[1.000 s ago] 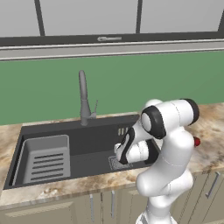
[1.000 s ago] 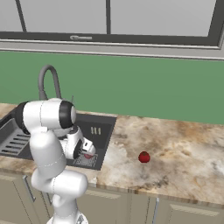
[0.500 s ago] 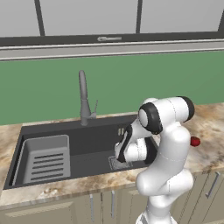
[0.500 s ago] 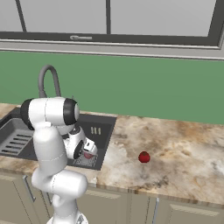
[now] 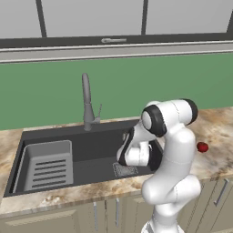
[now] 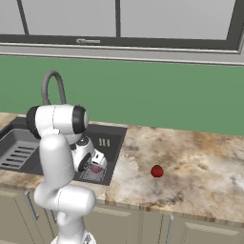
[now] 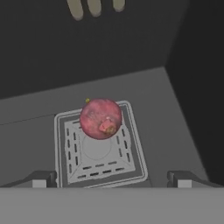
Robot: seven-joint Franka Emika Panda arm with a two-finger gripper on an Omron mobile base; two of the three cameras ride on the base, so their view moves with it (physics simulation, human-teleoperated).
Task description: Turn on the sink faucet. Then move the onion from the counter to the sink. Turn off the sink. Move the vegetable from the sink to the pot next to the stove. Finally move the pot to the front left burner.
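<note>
The reddish onion (image 7: 100,118) lies on the square drain grate (image 7: 98,148) at the bottom of the dark sink (image 5: 91,145). It shows as a red spot (image 6: 96,168) under the hand in the right base view. My gripper (image 7: 112,180) hangs low in the basin just above the grate, open, fingertips (image 7: 41,179) wide apart, with the onion ahead of them and untouched. In the base views the gripper (image 5: 125,163) (image 6: 94,164) points down into the sink's right end. The grey gooseneck faucet (image 5: 86,102) (image 6: 50,86) stands behind the basin; no water shows. The stove is out of view.
A second small red ball (image 5: 202,147) (image 6: 157,171) rests on the marbled counter (image 6: 190,162) right of the sink. A light grey slotted tray insert (image 5: 48,166) fills the basin's left part. The sink's right wall (image 7: 197,87) is close to the hand.
The arm's elbow has shifted slightly left; the hand stays low over the drain grate. The red ball on the counter has not moved.
</note>
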